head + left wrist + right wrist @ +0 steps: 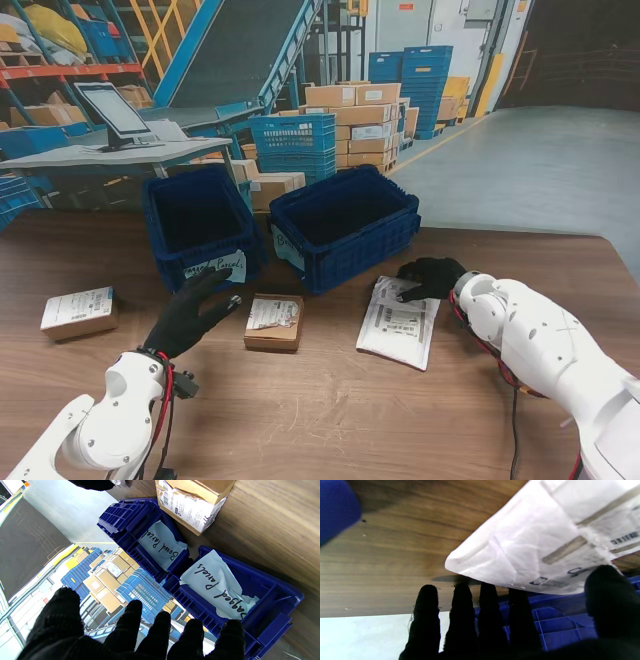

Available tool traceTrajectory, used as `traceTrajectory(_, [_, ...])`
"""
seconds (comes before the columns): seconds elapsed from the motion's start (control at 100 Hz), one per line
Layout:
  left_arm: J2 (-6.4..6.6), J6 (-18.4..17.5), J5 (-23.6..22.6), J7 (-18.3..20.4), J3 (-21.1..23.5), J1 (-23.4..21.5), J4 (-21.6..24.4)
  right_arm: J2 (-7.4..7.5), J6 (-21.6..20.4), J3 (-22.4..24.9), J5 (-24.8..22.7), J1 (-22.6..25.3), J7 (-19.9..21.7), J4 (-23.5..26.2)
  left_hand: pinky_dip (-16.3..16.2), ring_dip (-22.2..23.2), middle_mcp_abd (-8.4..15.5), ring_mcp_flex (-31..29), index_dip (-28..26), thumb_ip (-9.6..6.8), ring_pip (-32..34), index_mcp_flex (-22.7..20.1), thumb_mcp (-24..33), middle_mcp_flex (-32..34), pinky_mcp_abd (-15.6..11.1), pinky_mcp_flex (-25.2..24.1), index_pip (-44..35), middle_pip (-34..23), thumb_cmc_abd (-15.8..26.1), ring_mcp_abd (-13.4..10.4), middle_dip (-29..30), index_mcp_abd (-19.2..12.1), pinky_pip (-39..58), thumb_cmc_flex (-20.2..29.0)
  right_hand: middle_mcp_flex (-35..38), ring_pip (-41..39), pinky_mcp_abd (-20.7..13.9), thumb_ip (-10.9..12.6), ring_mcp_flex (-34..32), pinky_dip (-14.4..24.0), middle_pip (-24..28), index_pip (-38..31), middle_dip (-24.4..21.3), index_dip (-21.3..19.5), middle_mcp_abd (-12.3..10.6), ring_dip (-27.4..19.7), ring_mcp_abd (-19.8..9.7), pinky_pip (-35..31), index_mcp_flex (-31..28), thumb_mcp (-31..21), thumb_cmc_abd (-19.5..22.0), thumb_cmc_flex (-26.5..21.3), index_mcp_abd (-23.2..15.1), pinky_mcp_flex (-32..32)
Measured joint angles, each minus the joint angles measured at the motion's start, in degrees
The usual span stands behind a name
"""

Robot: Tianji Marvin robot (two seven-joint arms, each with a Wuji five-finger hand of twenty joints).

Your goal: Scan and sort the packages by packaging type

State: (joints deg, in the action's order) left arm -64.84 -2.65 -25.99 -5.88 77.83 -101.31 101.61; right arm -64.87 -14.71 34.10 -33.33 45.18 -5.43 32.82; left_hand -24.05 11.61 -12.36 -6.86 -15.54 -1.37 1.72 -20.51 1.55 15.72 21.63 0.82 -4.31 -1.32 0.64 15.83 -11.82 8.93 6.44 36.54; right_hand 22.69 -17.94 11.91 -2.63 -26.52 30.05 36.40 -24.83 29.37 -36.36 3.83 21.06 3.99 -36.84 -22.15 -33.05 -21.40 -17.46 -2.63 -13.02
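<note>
left hand [190,315] hovers w/ fingers spread, holding nothing, just nearer to me than the "bagged parcels" bin [200,225]. right hand [432,277] rests on the far edge of the white bagged parcel [398,322]; fingers [460,620] side by side at its edge, thumb apart, can't tell if gripped. parcel lies flat on wooden table [330,420], near the "boxed parcels" bin [345,225]. small cardboard box [274,321] between the hands, another box [80,312] far left.

A warehouse is seen: grey concrete floor [540,170], conveyor ramp [235,50], stacked cartons [365,125], blue crates [420,75], shelving [50,50].
</note>
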Motion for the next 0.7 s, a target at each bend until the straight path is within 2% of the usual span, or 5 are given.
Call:
traceTrajectory(0.22, [0.01,-0.2,-0.1,0.0,0.0,-0.1,0.1,-0.64,-0.1,-0.2,0.1,0.0,-2.3,-0.8,0.0,0.0,0.0,0.0,0.0,0.0,0.0,0.0,0.0,0.0,0.0,0.0,0.0,0.0,0.0,0.0,0.0,0.0,0.0,0.0,1.1,-15.4,-1.1,0.0,-0.1,3.3,9.9,-6.0,11.4,-6.5,0.2,13.0,-0.2,-6.0,-1.8,-0.9,-3.7,-2.4,-0.9,-3.0])
traceTrajectory(0.31, [0.01,-0.2,-0.1,0.0,0.0,-0.1,0.2,-0.76,0.0,-0.1,0.0,0.3,-3.1,-0.8,0.0,0.0,0.0,0.0,0.0,0.0,0.0,0.0,0.0,0.0,0.0,0.0,0.0,0.0,0.0,0.0,0.0,0.0,0.0,0.0,1.7,-23.8,-1.3,0.0,-3.0,4.9,12.6,-8.9,15.1,-9.7,-0.2,19.1,-1.0,-8.9,-1.8,-1.5,-5.7,-2.4,-1.3,-4.5])
traceTrajectory(0.45, [0.01,-0.2,-0.2,0.0,0.1,-0.3,0.4,-0.96,0.9,0.3,-0.5,1.3,-4.7,-0.2,0.0,0.0,0.0,0.0,0.0,0.0,0.0,0.0,0.0,0.0,0.0,0.0,0.0,0.0,0.0,0.0,0.0,0.0,0.0,0.0,5.0,-32.4,-1.6,0.0,-9.0,8.2,16.2,-14.4,18.7,-14.5,-0.9,23.9,-2.2,-14.2,-1.8,-2.2,-8.7,-4.4,-3.2,-7.8])
traceTrajectory(0.64, [0.03,-0.2,-0.3,0.2,0.2,-0.5,0.6,-1.64,2.9,1.7,-1.3,3.4,-8.4,0.6,0.0,0.0,0.0,0.0,0.0,0.0,0.0,0.0,0.0,0.0,0.0,0.0,0.0,0.0,0.0,0.0,0.0,0.0,0.0,0.0,12.3,-40.3,-2.4,-0.4,-17.7,12.3,21.2,-24.5,23.5,-19.8,-3.4,27.8,-4.1,-23.9,-5.5,-15.0,-15.4,-5.3,-5.9,-13.8])
traceTrajectory(0.7, [0.03,-0.2,-0.3,0.2,0.2,-0.6,0.7,-1.92,3.1,2.0,-1.3,3.9,-10.2,0.6,0.0,0.0,0.0,0.0,0.0,0.0,0.0,0.0,0.0,0.0,0.0,0.0,0.0,0.0,0.0,0.0,0.0,0.0,0.0,0.0,15.2,-42.6,-2.5,-3.5,-20.7,13.3,22.6,-28.3,24.5,-19.7,-3.5,28.6,-4.7,-27.2,-7.2,-17.5,-18.5,-7.1,-7.1,-16.2])
